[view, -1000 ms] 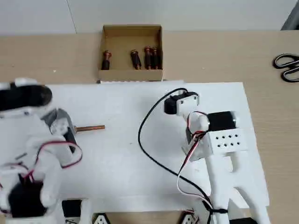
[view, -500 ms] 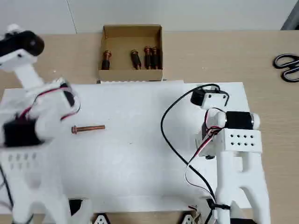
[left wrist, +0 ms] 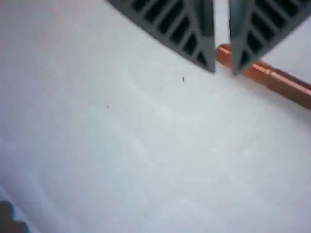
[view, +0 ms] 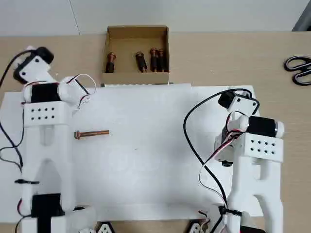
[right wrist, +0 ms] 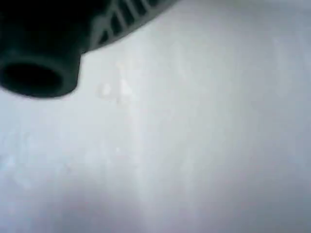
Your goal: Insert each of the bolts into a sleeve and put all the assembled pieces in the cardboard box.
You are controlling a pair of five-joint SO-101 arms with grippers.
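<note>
A copper bolt lies on the white foam board, left of centre. In the left wrist view my left gripper hangs well clear of the bolt, jaws nearly together with only a slim gap and nothing between them. My right gripper is shut on a black sleeve, held low over the board's right side; its dark end peeks out beside the right arm. The cardboard box at the back holds several assembled pieces.
Scissors lie on the wooden table at the far right. Black and red cables loop from the right arm over the board. The left arm's body stands over the board's left edge.
The left arm has swung from low beside the bolt to an upright, folded pose. The right arm has shifted right. The bolt has stayed put.
</note>
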